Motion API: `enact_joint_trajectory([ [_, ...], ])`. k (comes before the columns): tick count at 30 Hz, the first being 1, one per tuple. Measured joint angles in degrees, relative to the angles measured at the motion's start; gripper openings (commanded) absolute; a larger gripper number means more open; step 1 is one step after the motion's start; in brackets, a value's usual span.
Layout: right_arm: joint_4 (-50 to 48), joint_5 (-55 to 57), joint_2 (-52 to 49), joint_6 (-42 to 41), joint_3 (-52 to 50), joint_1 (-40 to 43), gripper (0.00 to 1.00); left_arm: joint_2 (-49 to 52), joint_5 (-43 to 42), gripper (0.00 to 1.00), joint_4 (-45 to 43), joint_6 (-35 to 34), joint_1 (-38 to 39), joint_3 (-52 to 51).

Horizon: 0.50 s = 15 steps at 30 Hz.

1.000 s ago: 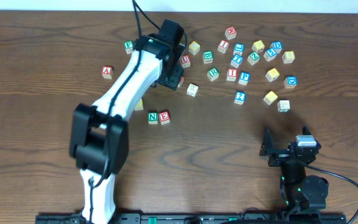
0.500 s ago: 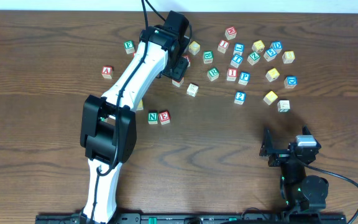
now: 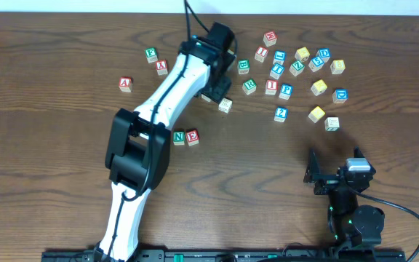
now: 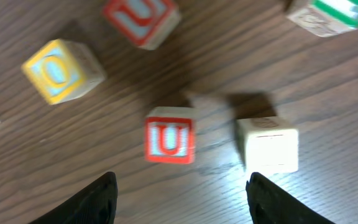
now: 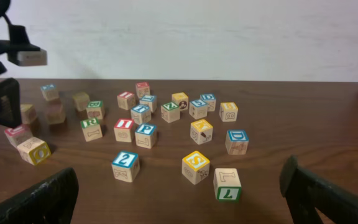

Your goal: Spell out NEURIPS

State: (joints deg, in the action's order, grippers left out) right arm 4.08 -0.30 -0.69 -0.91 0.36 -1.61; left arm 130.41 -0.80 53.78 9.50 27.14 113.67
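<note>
A green N cube [image 3: 179, 137] and a red E cube [image 3: 193, 136] stand side by side at mid-table. My left gripper [image 4: 182, 180] is open and empty, hovering just short of a red U cube [image 4: 169, 140]; a second red U cube [image 4: 140, 15] lies farther off. From overhead the arm hides the jaws and the U cubes. A green R cube [image 3: 249, 86], red I cube [image 3: 271, 86] and blue P cube [image 3: 286, 91] sit in a row. A yellow S cube [image 5: 196, 167] lies near my right gripper [image 5: 179, 199], which is open and empty.
A plain-faced cube [image 4: 267, 144] sits right of the U cube, and a yellow O cube [image 4: 61, 70] to its left. Several other lettered cubes cluster at the far right [image 3: 302, 62]. A red A cube [image 3: 125, 84] lies far left.
My left arm has swung to the right along the far row of cubes, gripper open throughout. The right arm has not moved. No cube has visibly shifted.
</note>
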Motion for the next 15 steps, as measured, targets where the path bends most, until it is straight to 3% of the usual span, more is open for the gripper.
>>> enact_joint_trajectory([
  [15,-0.02,0.0,0.0,0.0,0.0,0.0,0.99,0.68,-0.15,0.64,-1.38,-0.04,0.11,0.0],
])
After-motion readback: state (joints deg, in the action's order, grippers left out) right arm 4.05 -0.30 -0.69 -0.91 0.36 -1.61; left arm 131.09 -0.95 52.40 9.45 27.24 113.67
